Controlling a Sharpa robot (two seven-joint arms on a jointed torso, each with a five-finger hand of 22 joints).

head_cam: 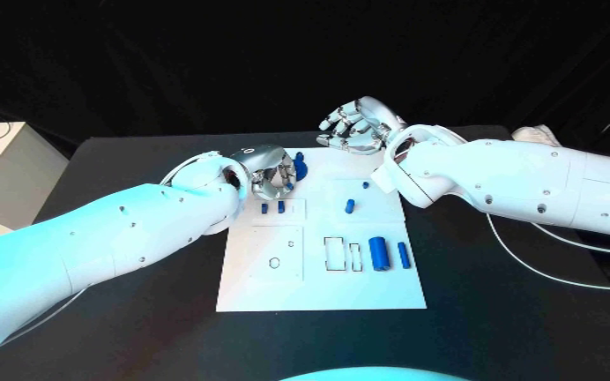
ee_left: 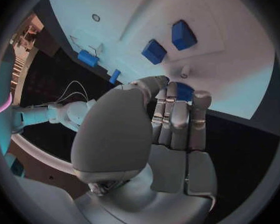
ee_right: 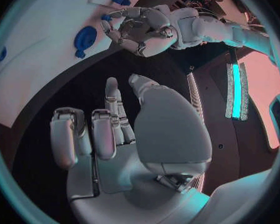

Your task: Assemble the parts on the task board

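Observation:
The white task board point(head_cam: 318, 286) lies in the middle of the table. My left hand point(head_cam: 267, 175) hovers over its far left corner with fingers loosely curled and a small blue part pinched at the fingertips. Its fingertips point(ee_left: 177, 92) reach to a large round blue part point(head_cam: 299, 167) on the board; I cannot tell if they touch it. Two small blue blocks point(ee_left: 154, 51) stand in slots just before that hand. My right hand point(head_cam: 356, 127) is raised beyond the board's far edge, fingers point(ee_right: 109, 124) spread and holding nothing.
More blue parts lie on the board: a small one point(head_cam: 350, 205) at mid board, a cylinder point(head_cam: 377, 251) and a bar point(head_cam: 405, 255) at the right. A white box point(head_cam: 23, 169) stands off the table's left. A white cable point(head_cam: 560, 262) runs by the right arm.

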